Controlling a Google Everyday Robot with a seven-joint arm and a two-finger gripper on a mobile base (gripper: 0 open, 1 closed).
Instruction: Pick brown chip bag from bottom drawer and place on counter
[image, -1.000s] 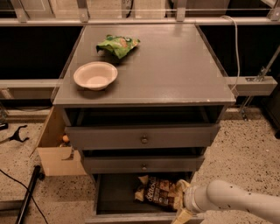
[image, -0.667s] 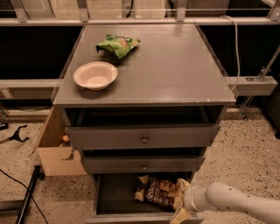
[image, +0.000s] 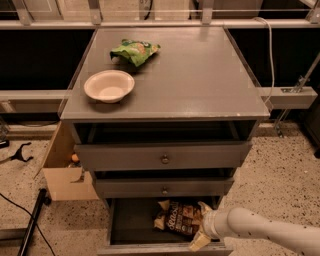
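The brown chip bag (image: 179, 218) lies inside the open bottom drawer (image: 127, 223), toward its right side. My gripper (image: 200, 226) reaches into the drawer from the lower right on a white arm, right against the bag's right edge. One cream fingertip (image: 199, 242) shows at the drawer's front rim and another near the bag's top right corner. The bag rests on the drawer floor. The grey counter (image: 195, 75) is the cabinet's top.
A white bowl (image: 109, 85) and a green snack bag (image: 135, 50) sit on the counter's left half. Two shallower drawers with round knobs (image: 164, 159) are above the open one. A cardboard box (image: 62, 170) stands left of the cabinet; cables lie on the floor.
The gripper and arm have moved a little lower and sideways; the bag lies in the same place in the drawer.
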